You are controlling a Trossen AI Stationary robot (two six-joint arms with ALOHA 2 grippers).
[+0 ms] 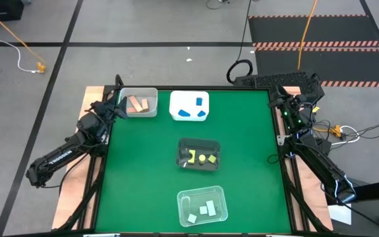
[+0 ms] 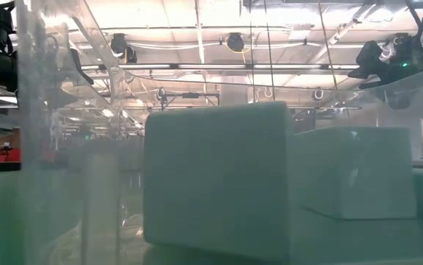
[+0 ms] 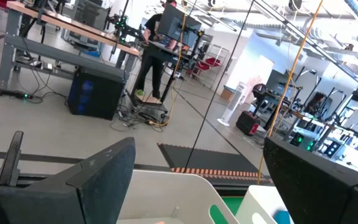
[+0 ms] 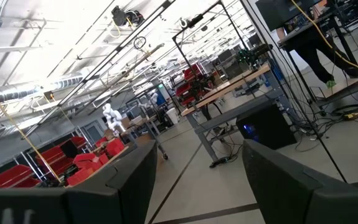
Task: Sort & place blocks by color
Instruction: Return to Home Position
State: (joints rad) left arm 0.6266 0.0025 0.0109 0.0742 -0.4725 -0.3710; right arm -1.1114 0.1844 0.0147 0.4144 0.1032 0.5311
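Four trays hold the blocks. Salmon blocks (image 1: 136,104) lie in a clear tray (image 1: 151,92) at the far left. Beside it, blue blocks (image 1: 192,109) lie in a white tray (image 1: 176,99). Yellow blocks (image 1: 201,158) lie in a dark-looking tray (image 1: 182,146) at mid-table. Mint blocks (image 1: 202,210) lie in a clear tray (image 1: 184,196) near the front edge, and they fill the low view (image 2: 218,184). My left gripper (image 1: 116,100) (image 3: 200,149) stands open by the salmon tray's left side. My right gripper (image 1: 278,97) (image 4: 198,149) stands open over the far right corner, holding nothing.
Both arms reach in from the table's side edges, leaving bare green surface (image 1: 143,171) between the trays. Cables and a striped floor mat (image 1: 314,26) lie beyond the far edge. In the left wrist view a person (image 3: 157,50) stands at a desk in the room.
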